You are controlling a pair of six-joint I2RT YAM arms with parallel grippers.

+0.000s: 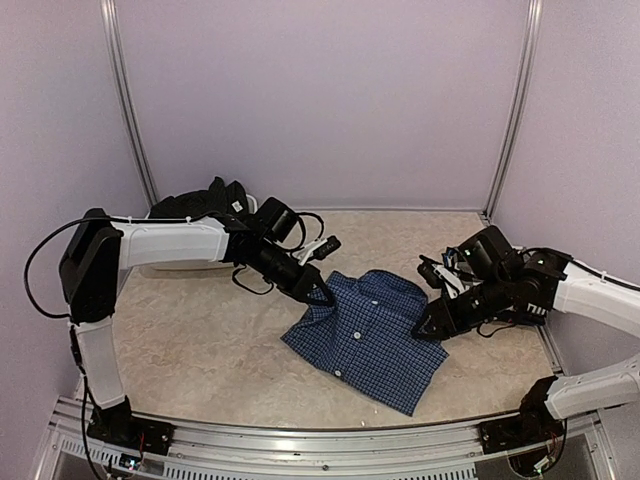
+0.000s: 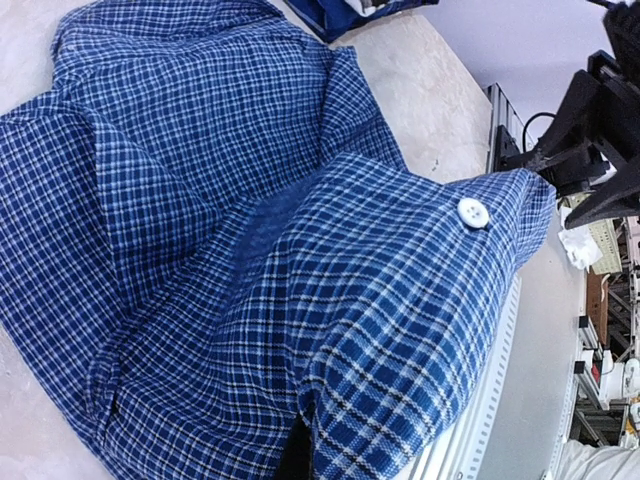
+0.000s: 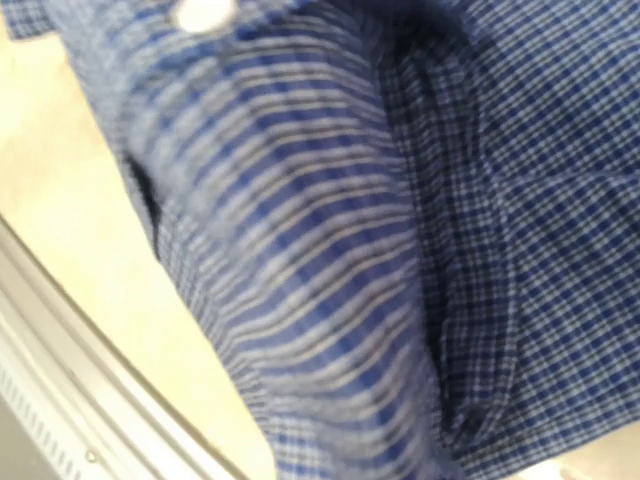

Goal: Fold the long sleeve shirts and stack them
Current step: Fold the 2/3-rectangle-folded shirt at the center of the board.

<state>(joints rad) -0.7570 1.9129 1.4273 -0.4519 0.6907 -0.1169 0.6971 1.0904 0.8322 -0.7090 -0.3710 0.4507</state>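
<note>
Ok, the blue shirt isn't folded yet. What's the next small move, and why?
Probably open the left gripper and lift it clear. It is shut on the far left corner of the blue shirt, which is loosely spread and partly held up; cloth bunches up toward it in the left wrist view. The right gripper sits at the opposite edge; its grip is unclear.

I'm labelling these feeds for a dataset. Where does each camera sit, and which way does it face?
Top external: high behind the bases, looking down at the blue checked collared cloth shirt; left arm and right arm show.
Left wrist: on the left arm, close over the shirt, facing the right arm; jaws hidden by cloth.
Right wrist: pressed against the shirt, blurred; no jaws show.
Shared: all three see the shirt.
</note>
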